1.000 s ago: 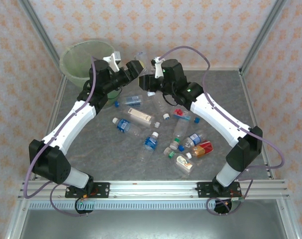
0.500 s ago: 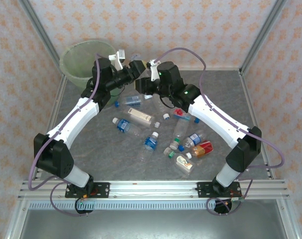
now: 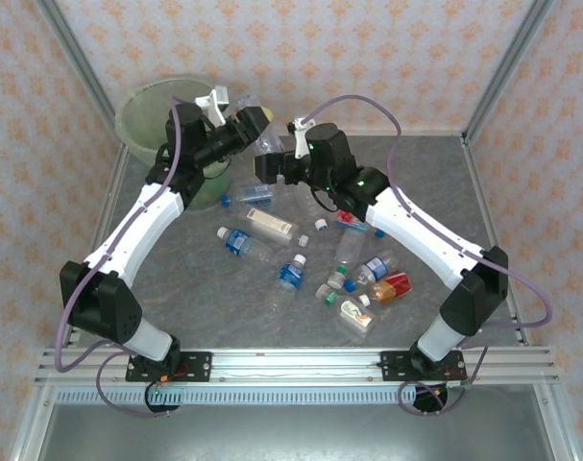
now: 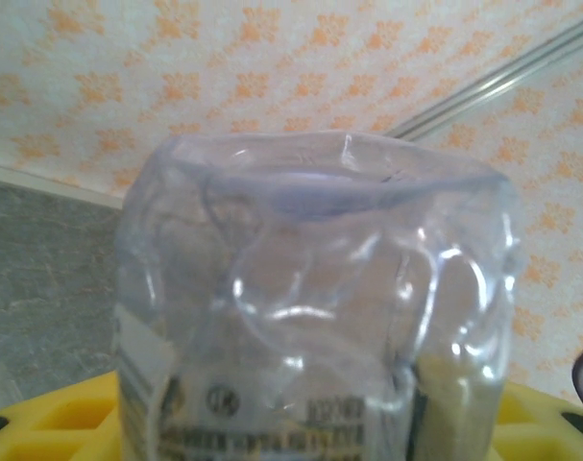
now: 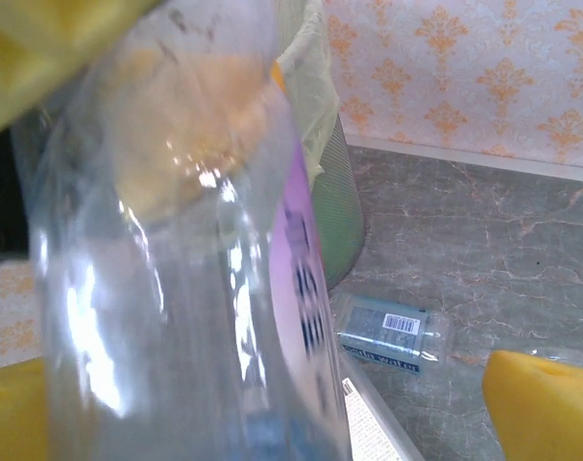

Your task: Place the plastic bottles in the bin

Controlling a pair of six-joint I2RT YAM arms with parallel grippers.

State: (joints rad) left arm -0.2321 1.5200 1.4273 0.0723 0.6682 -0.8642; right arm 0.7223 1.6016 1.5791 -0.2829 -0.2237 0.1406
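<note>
Handover's done: my right gripper (image 3: 266, 163) has just sprung wide off the clear bottle (image 3: 263, 139), my left gripper (image 3: 247, 117) now clamps it in the air, just right of the bin (image 3: 137, 108), so dropping it in looks next.

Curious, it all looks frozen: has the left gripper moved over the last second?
Yes: the left gripper, gripping a clear plastic bottle, moved slightly farther back, near the round translucent pale-green plastic bin.

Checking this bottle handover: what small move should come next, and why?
Probably back the right gripper away: its jaws stand open around the clear bottle, which the left gripper grips near the bin.
</note>
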